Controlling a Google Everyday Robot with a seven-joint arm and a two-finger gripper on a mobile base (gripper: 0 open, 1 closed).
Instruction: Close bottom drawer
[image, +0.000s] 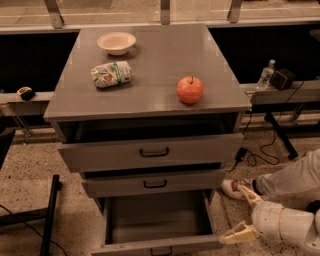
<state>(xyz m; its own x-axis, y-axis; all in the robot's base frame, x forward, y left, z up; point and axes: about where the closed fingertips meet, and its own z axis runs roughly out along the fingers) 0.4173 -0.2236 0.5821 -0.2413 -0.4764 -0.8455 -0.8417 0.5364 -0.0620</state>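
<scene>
Your gripper (231, 214) sits low at the right, nearest the camera, just off the front right corner of the bottom drawer (155, 220). Its two fingers (240, 233) are spread wide and hold nothing. The lower one points at that corner, and whether it touches you cannot tell.

The bottom drawer is pulled well out toward you, its grey box open to view and its front panel cut by the lower edge of the view. Above it, the middle drawer (155, 183) stands out a little and the top drawer (150, 152) a little more, each with a black bar handle.

To the right, a person's shoe (233, 188) and trouser leg (292, 176) lie on the floor beside the cabinet, with the shoe close to your upper finger. A black cable (260, 152) trails behind them. On the left, a black stand leg (48, 215) runs along the floor.

The floor (30, 170) is speckled stone. On the grey cabinet top (160, 60) you have an apple (190, 90) near the right front, a crumpled packet (111, 74) to the left and a bowl (116, 42) behind it, all well apart.

Farther back, a low ledge carries a water bottle (266, 74) and a black box (282, 78) on the right.
</scene>
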